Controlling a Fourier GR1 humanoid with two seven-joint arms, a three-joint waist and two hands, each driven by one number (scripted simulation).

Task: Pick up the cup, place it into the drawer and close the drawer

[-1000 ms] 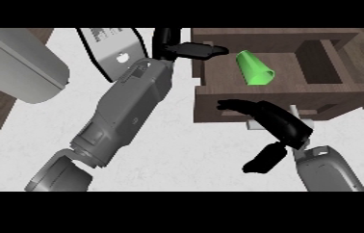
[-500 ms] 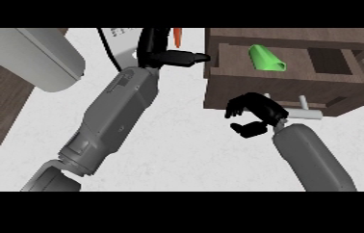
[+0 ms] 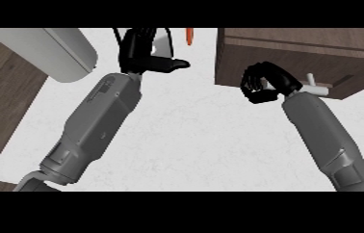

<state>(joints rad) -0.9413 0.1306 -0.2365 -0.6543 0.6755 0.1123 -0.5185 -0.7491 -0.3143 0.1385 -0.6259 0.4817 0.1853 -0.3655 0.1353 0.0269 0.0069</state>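
Both hands empty. Right hand [image 3: 265, 83] has fingers curled against the drawer [image 3: 284, 58] front beside the handle [image 3: 316, 86], likely pushing it closed. Left hand [image 3: 146, 56] rests up top, fingers relaxed. Cup not visible, presumably inside the drawer.

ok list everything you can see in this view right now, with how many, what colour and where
drawer unit: one, dark brown wood, upper right
handle: one, white, on the drawer unit's front, just right of the right hand
appliance: one, light grey with rounded edge, upper left
orange object: one, small, at the top edge, too little shows to name it
counter: one, white, speckled, filling the middle
dark wood strip: one, brown, along the left edge
left hand: one, black, top centre, fingers relaxed, holding nothing
right hand: one, black, against the drawer unit's front, fingers curled, holding nothing
forearms: two, grey, coming in from below
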